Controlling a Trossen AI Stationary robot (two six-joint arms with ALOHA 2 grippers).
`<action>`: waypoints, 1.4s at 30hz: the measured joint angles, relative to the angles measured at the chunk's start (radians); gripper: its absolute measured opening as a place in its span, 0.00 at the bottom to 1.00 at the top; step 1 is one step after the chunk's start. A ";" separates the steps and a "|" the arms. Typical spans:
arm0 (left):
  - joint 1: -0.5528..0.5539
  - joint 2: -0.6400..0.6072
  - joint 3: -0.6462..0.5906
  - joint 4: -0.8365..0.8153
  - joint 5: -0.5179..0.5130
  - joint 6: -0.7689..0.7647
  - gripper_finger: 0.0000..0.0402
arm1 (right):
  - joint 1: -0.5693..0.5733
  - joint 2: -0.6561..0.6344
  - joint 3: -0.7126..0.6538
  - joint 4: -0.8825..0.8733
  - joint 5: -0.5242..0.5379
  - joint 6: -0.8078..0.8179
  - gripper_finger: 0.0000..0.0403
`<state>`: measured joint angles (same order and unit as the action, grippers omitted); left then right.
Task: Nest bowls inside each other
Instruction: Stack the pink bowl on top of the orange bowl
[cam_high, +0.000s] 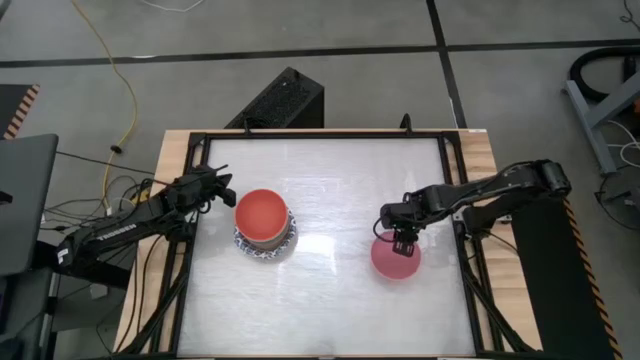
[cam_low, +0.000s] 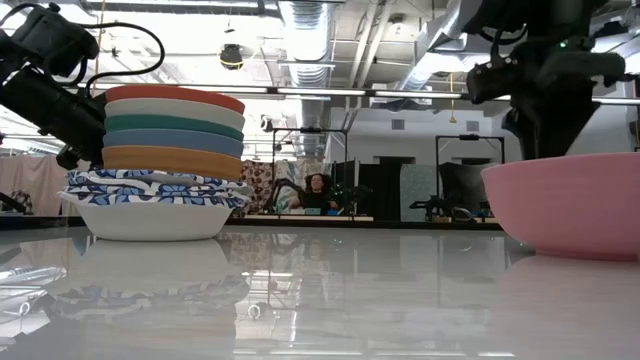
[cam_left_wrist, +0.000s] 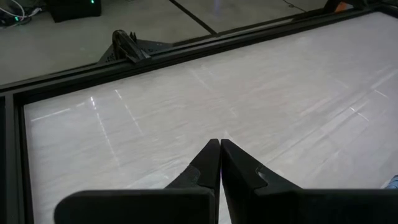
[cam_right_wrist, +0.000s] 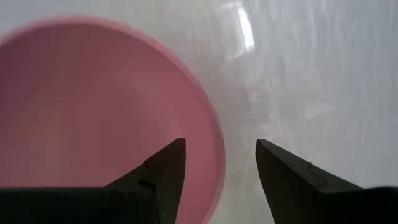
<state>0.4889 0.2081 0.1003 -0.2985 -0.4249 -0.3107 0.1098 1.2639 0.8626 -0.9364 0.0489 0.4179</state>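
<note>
A stack of nested bowls (cam_high: 265, 225) stands left of the table's middle. A white, blue-patterned bowl (cam_low: 150, 215) rests on the table at its bottom, and a red bowl (cam_low: 175, 97) is on top. A single pink bowl (cam_high: 396, 260) sits upright on the table at the right. My right gripper (cam_right_wrist: 221, 146) hangs open over it, pointing down. One finger stands above the pink bowl's (cam_right_wrist: 93, 112) inside, the other outside its rim, and I see no touch. My left gripper (cam_high: 228, 190) waits shut, left of the stack.
A black frame (cam_high: 455, 200) runs around the white tabletop. A black box (cam_high: 285, 100) stands beyond the far edge. Bare tabletop (cam_high: 335, 250) lies between the stack and the pink bowl. A person (cam_low: 318, 190) sits far back in the room.
</note>
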 joint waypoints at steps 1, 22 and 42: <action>0.000 0.000 0.000 0.000 0.000 0.000 0.00 | 0.000 -0.001 -0.010 0.007 0.002 0.002 0.53; 0.000 0.003 0.000 0.000 0.003 0.001 0.00 | -0.021 -0.001 -0.052 0.022 0.030 0.058 0.04; 0.000 0.003 0.000 0.000 0.005 0.001 0.00 | -0.162 0.001 0.041 0.512 0.102 0.217 0.02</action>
<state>0.4888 0.2111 0.1001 -0.2985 -0.4197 -0.3099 -0.0518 1.2648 0.9031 -0.4245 0.1507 0.6344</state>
